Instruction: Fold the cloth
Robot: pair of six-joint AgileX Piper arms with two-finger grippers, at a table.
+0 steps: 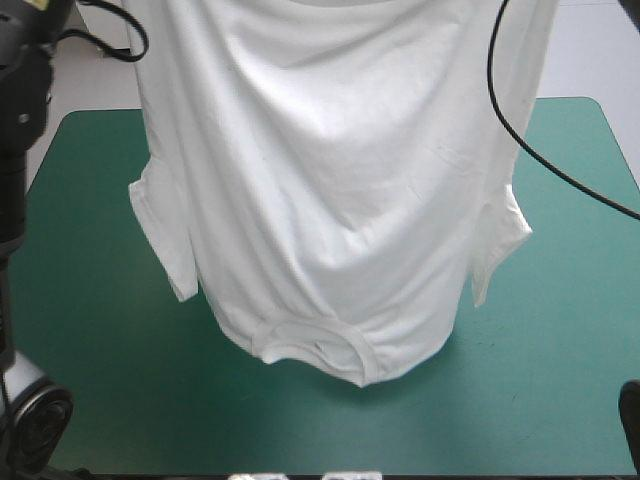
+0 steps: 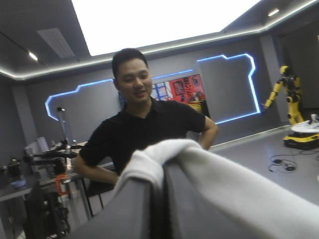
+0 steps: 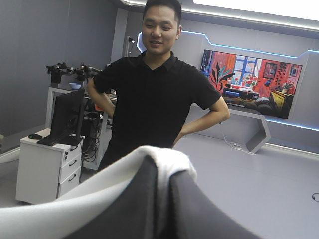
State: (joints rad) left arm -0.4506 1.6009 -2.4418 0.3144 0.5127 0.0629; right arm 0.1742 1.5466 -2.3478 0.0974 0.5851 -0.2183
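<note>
Left gripper (image 2: pixel 160 172) and right gripper (image 3: pixel 162 169) each pinch a fold of the T-shirt (image 1: pixel 330 180). It hangs mid-frame, collar (image 1: pixel 312 347) lowest, over the teal-green cover (image 1: pixel 560 340).

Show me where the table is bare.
Bare teal-green cover lies left of the hanging T-shirt, out to the table's left edge, and likewise right of it. A narrower strip runs along the near edge. The middle is crowded: the collar end hangs there.
</note>
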